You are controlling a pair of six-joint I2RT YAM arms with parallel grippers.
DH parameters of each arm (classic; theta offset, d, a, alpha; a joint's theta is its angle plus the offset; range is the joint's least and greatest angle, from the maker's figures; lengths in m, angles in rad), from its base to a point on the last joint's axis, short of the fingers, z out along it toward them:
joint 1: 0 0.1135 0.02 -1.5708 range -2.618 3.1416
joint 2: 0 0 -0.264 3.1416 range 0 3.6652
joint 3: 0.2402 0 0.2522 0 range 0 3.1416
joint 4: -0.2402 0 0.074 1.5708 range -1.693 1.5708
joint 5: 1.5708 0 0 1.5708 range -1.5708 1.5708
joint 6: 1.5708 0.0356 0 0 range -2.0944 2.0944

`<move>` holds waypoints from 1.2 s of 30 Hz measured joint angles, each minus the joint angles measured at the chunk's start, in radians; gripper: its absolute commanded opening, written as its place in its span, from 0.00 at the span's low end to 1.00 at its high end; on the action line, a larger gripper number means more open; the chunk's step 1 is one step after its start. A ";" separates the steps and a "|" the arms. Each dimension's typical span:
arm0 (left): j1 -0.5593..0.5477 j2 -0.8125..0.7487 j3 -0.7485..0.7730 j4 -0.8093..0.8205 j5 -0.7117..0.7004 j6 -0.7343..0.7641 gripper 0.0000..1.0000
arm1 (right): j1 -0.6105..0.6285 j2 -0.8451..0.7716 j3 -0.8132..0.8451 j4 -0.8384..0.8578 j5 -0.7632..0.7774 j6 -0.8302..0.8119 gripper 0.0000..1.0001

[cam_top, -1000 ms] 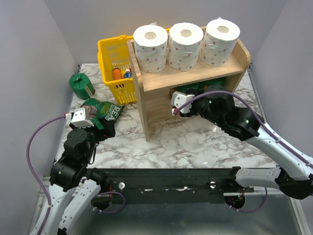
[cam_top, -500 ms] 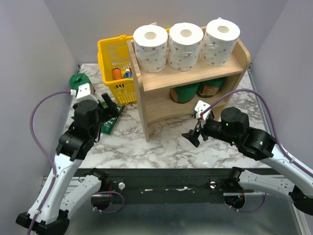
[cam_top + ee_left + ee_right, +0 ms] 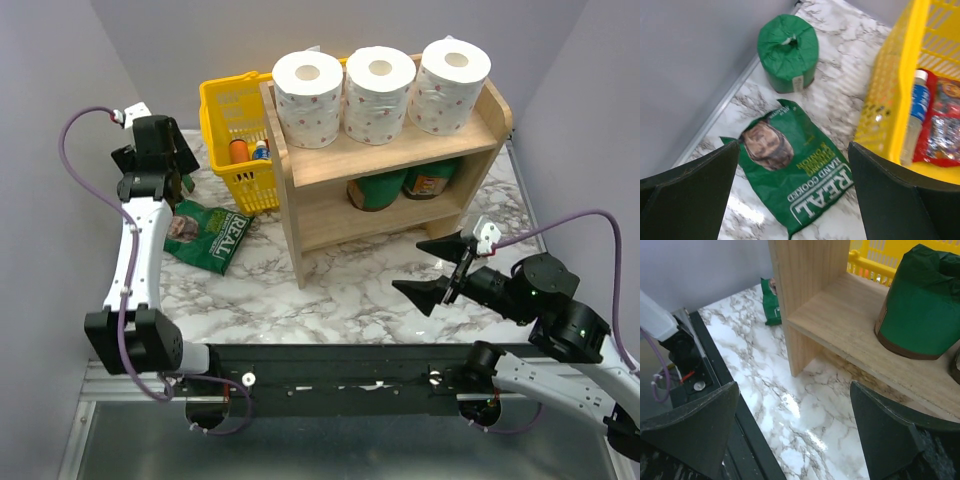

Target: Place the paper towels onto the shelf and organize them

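Observation:
Three white dotted paper towels [image 3: 380, 80] stand in a row on the top tier of the wooden shelf [image 3: 395, 150]. Two green-wrapped rolls [image 3: 378, 190] sit on its lower tier; one shows in the right wrist view [image 3: 920, 305]. Another green roll [image 3: 788, 52] stands on the marble by the left wall. My left gripper [image 3: 160, 172] hovers open above that corner, its jaws [image 3: 794, 146] wide over the bag and short of the roll. My right gripper [image 3: 406, 266] is open and empty in front of the shelf [image 3: 810, 290], over bare marble [image 3: 795, 385].
A yellow basket [image 3: 225, 100] with bottles and packets stands against the shelf's left side [image 3: 890, 85]. A flat green "REAL" bag [image 3: 210, 235] lies on the marble in front of it [image 3: 790, 165]. Grey walls close both sides. A black rail [image 3: 330, 365] runs along the near edge.
My right gripper pulled back out of the lower tier and opened, leaving a green roll there. My left arm swung up and away to the far left corner, over the bag and green roll.

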 measured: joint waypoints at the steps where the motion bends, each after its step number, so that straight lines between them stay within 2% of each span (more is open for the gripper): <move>1: 0.026 0.043 0.019 0.012 0.005 0.023 0.98 | 0.000 -0.011 -0.005 0.006 -0.006 0.011 1.00; 8: 0.141 0.337 0.193 0.081 0.099 0.163 0.96 | 0.000 -0.115 -0.059 0.021 -0.025 0.039 1.00; 19: 0.141 0.663 0.463 0.106 0.145 0.288 0.89 | 0.000 -0.188 -0.063 0.016 0.080 0.006 1.00; 29: 0.141 0.708 0.485 0.105 0.113 0.283 0.85 | 0.000 -0.129 -0.063 0.011 0.137 -0.047 1.00; 36: 0.141 0.710 0.405 0.137 0.117 0.271 0.82 | 0.000 -0.088 -0.061 0.005 0.161 -0.089 1.00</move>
